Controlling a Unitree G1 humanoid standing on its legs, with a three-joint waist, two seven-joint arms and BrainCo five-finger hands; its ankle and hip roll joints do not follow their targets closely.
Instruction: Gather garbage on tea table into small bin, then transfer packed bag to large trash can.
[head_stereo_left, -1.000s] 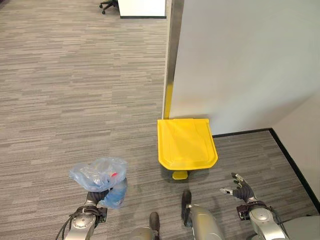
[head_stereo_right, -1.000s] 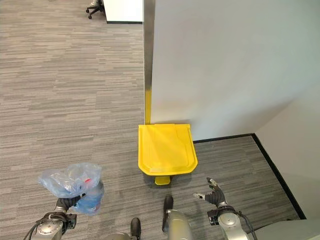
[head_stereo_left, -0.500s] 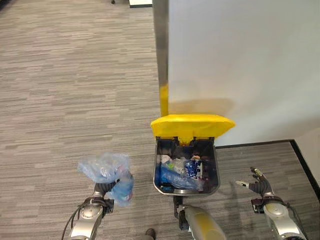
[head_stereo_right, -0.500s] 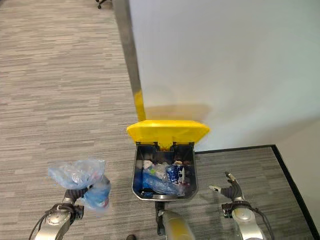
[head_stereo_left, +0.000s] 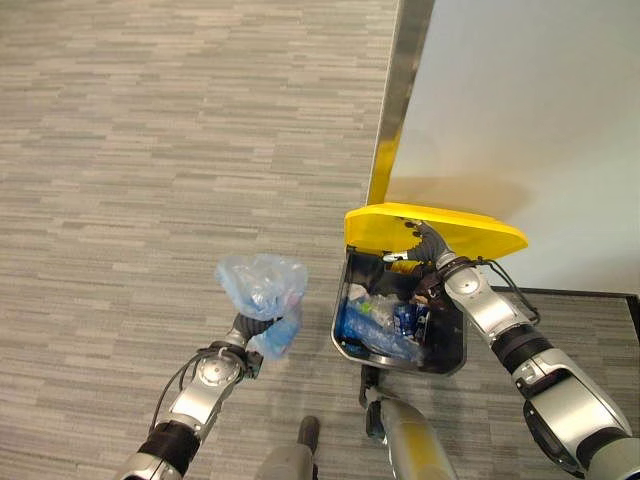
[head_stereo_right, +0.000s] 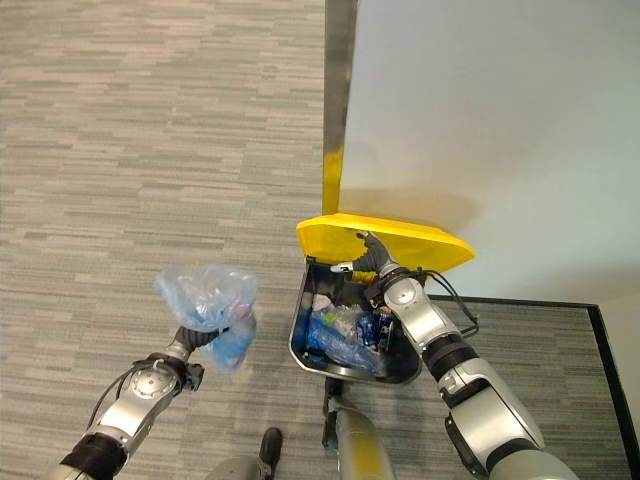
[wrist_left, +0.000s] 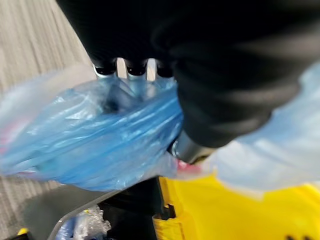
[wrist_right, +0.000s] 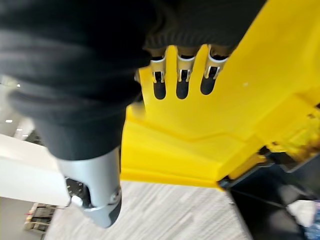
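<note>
The left robot hand (head_stereo_left: 245, 335) has its fingers curled tight round the gathered neck of a translucent blue plastic bag of rubbish (head_stereo_left: 262, 292), carrying it off the grey carpeted floor (head_stereo_left: 150, 150), just to the left of the bin and not yet over its opening. The right robot hand (head_stereo_left: 425, 245) reaches to the raised yellow plastic lid (head_stereo_left: 470, 230) of the large dark trash can (head_stereo_right: 303, 350); its fingers lie straight against the lid's underside, apparently propping it up. Rubbish already lies inside the can. Judging from this, gathering and packing are done and the carry is nearly finished. What is left is to swing the bag over the opening, release it, and let the lid down.
</note>
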